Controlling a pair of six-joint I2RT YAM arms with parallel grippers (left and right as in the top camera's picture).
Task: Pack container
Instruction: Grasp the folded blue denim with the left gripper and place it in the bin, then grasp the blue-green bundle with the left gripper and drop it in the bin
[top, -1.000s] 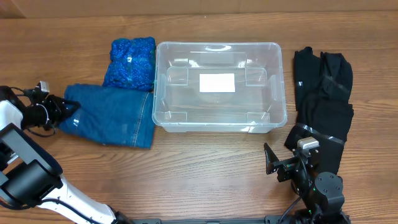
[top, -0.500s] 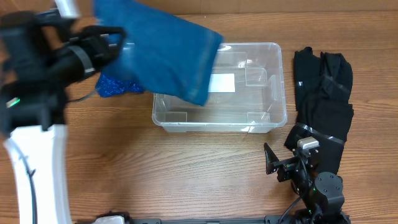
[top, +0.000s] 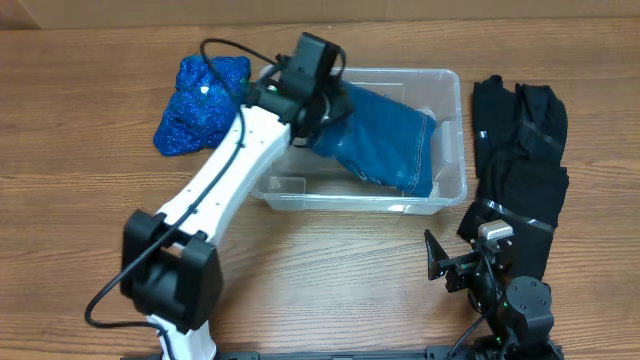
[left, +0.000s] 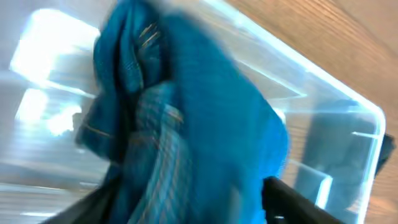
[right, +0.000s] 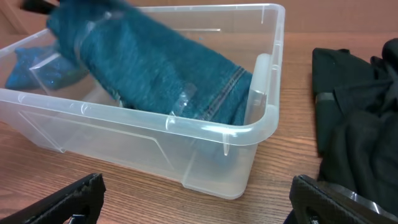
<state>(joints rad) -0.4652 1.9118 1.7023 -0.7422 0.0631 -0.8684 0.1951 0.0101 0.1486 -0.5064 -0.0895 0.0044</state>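
Observation:
The clear plastic container (top: 448, 190) sits at the table's centre. Folded blue jeans (top: 385, 140) lie slanted inside it, one end up against the right wall. My left gripper (top: 322, 108) hangs over the container's left half at the jeans' upper end. In the left wrist view its jaws (left: 186, 208) stand wide apart, with the blurred denim (left: 186, 124) bunched between them. My right gripper (right: 196, 199) stands open above bare wood in front of the container's near right corner (right: 205, 127), holding nothing.
A blue patterned cloth (top: 195, 100) lies left of the container. A pile of black clothes (top: 520, 150) lies to its right, close beside my right arm (top: 500, 290). The left arm reaches diagonally across the table's near left part.
My left arm has lifted the jeans from the table at the left and swung them into the container. Its jaws have spread apart. The right arm has not moved.

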